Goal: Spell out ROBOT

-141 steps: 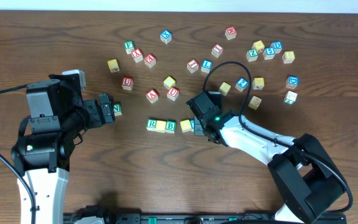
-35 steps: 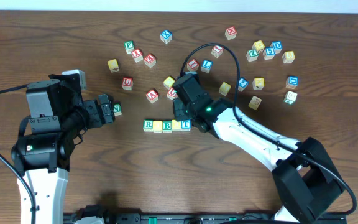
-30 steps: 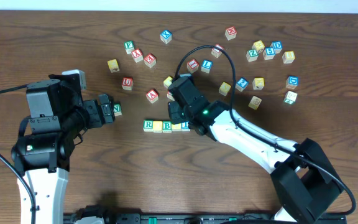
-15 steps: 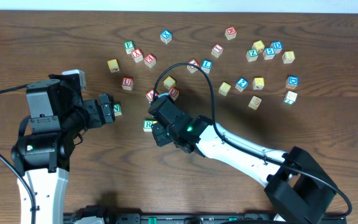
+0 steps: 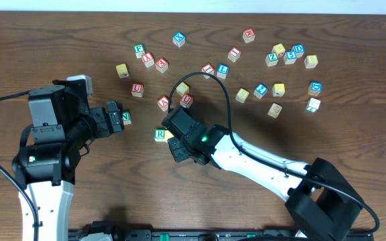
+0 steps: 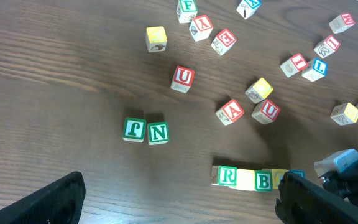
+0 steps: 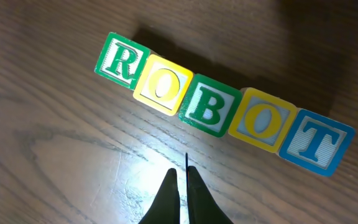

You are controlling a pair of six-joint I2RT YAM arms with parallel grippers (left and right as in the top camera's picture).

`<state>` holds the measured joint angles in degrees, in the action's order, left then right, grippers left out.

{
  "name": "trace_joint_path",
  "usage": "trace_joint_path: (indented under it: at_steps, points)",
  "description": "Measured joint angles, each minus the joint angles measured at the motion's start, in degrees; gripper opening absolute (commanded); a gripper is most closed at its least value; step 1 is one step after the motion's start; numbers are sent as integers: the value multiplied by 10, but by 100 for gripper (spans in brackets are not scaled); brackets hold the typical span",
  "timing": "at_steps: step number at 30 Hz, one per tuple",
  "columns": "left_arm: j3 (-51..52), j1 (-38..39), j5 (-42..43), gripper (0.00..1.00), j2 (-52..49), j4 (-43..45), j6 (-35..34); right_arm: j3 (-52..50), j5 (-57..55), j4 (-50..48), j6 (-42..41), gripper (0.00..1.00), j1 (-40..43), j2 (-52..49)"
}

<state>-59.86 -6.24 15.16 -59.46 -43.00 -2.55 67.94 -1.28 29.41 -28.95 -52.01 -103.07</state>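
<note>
Five cubes stand in a touching row that reads ROBOT in the right wrist view: green R [image 7: 118,60], yellow O [image 7: 162,85], green B [image 7: 212,109], yellow O [image 7: 263,121], blue T [image 7: 316,142]. My right gripper [image 7: 182,180] is shut and empty, just in front of the B, not touching the row. In the overhead view it [image 5: 179,144] covers most of the row; only the R [image 5: 159,134] and part of the first O show. My left gripper [image 6: 179,205] is open and empty, left of the row [image 6: 263,181], by a green N cube [image 5: 126,118].
Green J and N cubes [image 6: 146,131] lie left of the row. Red-lettered cubes U [image 5: 137,88], A [image 5: 164,103] and U [image 5: 187,100] lie just behind it. Several more loose cubes are scattered across the back and the back right [image 5: 287,55].
My right arm has swung left along the row and a little toward the front, and now hides most of it from above. The left arm has not moved.
</note>
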Motion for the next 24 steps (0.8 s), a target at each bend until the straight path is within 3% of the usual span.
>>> trace_joint_path:
  at_steps: [24]
  points:
    - [0, 0, 0, 98, 0, 0, 0, -37, -10, -57, -6, 1, -5, -30]
